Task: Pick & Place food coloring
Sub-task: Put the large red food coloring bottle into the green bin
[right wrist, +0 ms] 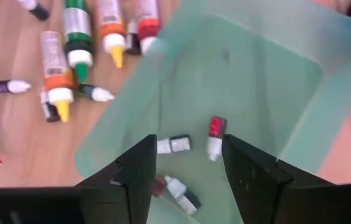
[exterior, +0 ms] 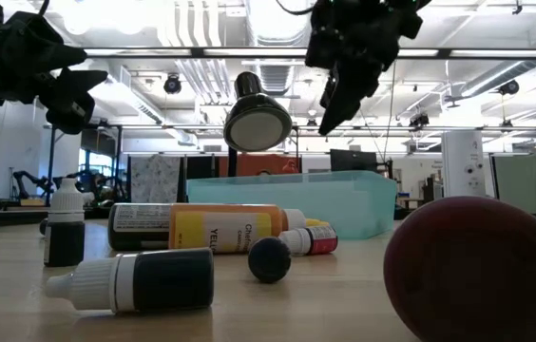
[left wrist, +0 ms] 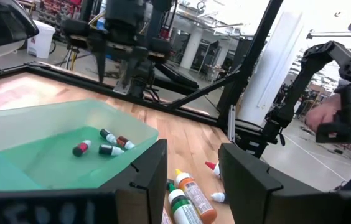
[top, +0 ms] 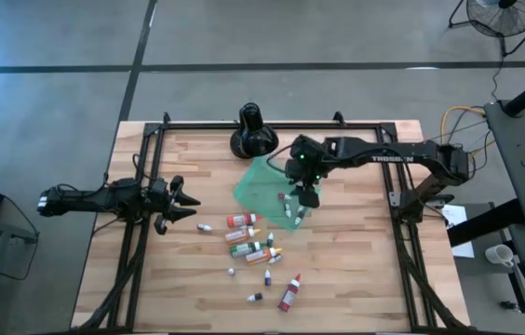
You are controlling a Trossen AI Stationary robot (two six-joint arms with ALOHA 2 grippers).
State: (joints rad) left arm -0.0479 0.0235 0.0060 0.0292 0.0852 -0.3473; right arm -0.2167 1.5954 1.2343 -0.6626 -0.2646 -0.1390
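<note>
The right gripper (right wrist: 185, 180) hangs above the teal tray (right wrist: 269, 56), fingers (right wrist: 137, 174) apart and empty. Directly beneath them lie four small food coloring bottles (right wrist: 215, 135) on the tray floor. More bottles (top: 253, 247) are scattered on the wooden table (top: 356, 279) just beyond the tray's edge. A black round-based stand (top: 252, 130) sits near the tray's far side. The left gripper (top: 183, 202) waits well apart, fingers parted around nothing.

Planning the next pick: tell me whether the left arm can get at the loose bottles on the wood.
Probably yes. The left gripper hovers beside the bottles with only bare table between; the right gripper is over the tray.
</note>
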